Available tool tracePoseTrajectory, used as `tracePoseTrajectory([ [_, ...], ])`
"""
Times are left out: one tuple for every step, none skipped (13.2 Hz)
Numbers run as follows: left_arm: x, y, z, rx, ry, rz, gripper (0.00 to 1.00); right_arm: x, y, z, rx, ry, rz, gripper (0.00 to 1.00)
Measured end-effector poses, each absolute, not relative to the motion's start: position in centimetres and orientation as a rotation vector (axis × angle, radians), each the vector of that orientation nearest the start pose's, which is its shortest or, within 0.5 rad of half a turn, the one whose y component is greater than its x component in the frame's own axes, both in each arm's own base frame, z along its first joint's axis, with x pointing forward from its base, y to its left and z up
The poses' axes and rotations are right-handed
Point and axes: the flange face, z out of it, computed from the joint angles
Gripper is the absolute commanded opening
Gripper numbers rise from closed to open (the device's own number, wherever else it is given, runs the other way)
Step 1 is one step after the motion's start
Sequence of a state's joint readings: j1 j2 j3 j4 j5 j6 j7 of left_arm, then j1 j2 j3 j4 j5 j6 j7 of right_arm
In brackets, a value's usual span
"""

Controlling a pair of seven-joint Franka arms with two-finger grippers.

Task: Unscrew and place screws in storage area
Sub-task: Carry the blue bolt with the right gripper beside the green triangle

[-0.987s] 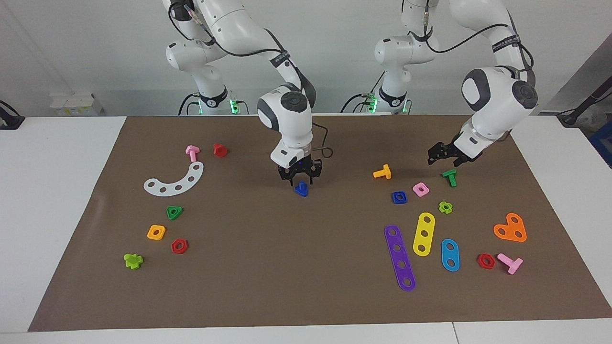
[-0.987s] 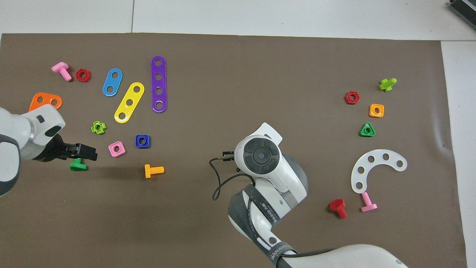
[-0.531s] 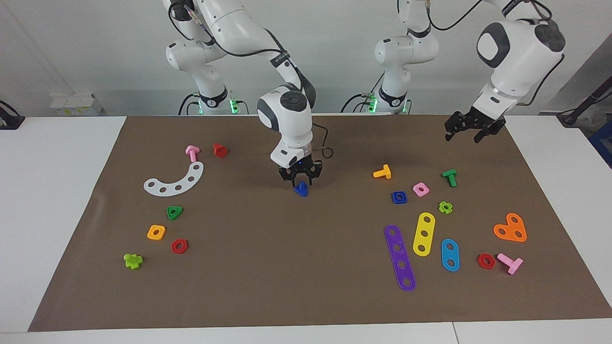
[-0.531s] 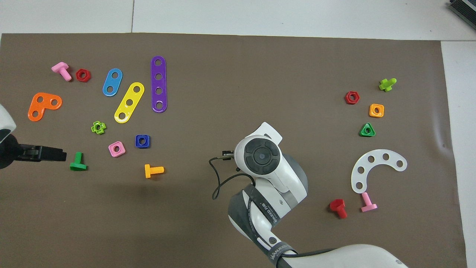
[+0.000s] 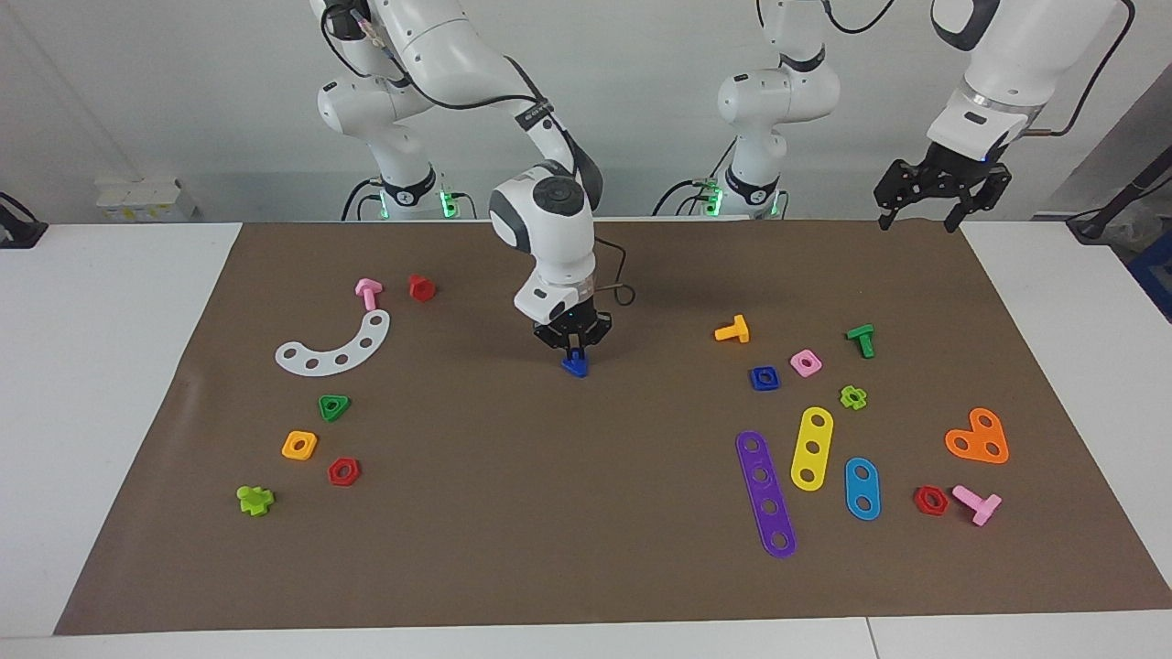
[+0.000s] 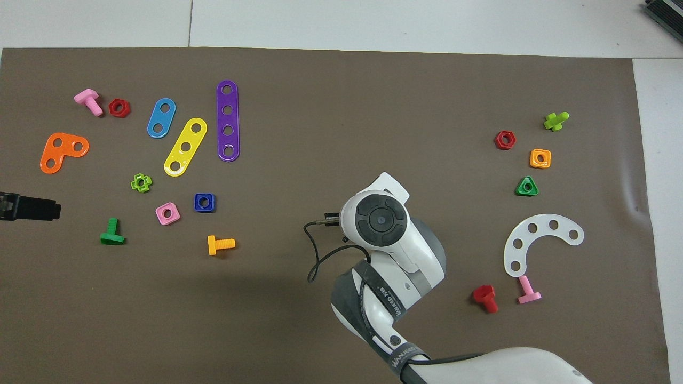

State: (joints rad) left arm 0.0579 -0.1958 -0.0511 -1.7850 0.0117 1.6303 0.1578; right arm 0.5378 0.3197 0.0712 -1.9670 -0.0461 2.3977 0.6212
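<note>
You have two glossy white arms with dark grey joint caps, black cables looped alongside, green lights at the bases and a black end effector [image 5: 574,347] each

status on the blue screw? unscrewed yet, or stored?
Done: the blue bolt and the blue square nut lie apart on the brown mat, so the unscrewing looks finished. In hand: the right gripper is shut on the bolt's stem at mid-mat, the bolt down on the mat. The left gripper is open, raised over its end of the table, waiting. Left: carrying the bolt to storage; no marked storage area shows.
</note>
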Motion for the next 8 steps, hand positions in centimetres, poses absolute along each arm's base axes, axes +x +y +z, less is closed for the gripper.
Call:
tracePoseTrajectory([
  [50.0, 0.2, 63.8, -3.106, 0.236, -0.063, 1.0, 51.5, 34.7, 32.5, -3.08, -0.005, -0.16, 0.0],
  [50.3, 0.1, 64.1, -3.106, 0.238, -0.066, 1.0, 52.1, 33.7, 33.2, -3.077, 0.025, -0.171, 0.0],
  [50.5, 0.0, 63.9, -3.107, 0.242, -0.056, 1.0, 52.9, 32.2, 34.0, -3.082, 0.058, -0.174, 0.0],
  [50.6, -0.1, 63.5, -3.108, 0.244, -0.041, 1.0, 53.6, 30.3, 34.9, -3.095, 0.075, -0.168, 0.0],
  [50.7, -0.2, 63.2, -3.108, 0.249, -0.03, 1.0, 54.3, 28.1, 35.9, -3.11, 0.077, -0.156, 0.0],
  [50.8, -0.5, 63.1, -3.108, 0.258, -0.024, 1.0, 55.0, 25.7, 36.7, -3.124, 0.078, -0.144, 0.0],
  [50.8, -0.9, 63.0, -3.107, 0.271, -0.022, 1.0, 55.7, 23.1, 37.2, -3.132, 0.076, -0.139, 0.0],
  [50.8, -1.3, 63.0, -3.106, 0.282, -0.022, 1.0, 56.3, 20.2, 37.4, -3.14, 0.067, -0.135, 0.0],
])
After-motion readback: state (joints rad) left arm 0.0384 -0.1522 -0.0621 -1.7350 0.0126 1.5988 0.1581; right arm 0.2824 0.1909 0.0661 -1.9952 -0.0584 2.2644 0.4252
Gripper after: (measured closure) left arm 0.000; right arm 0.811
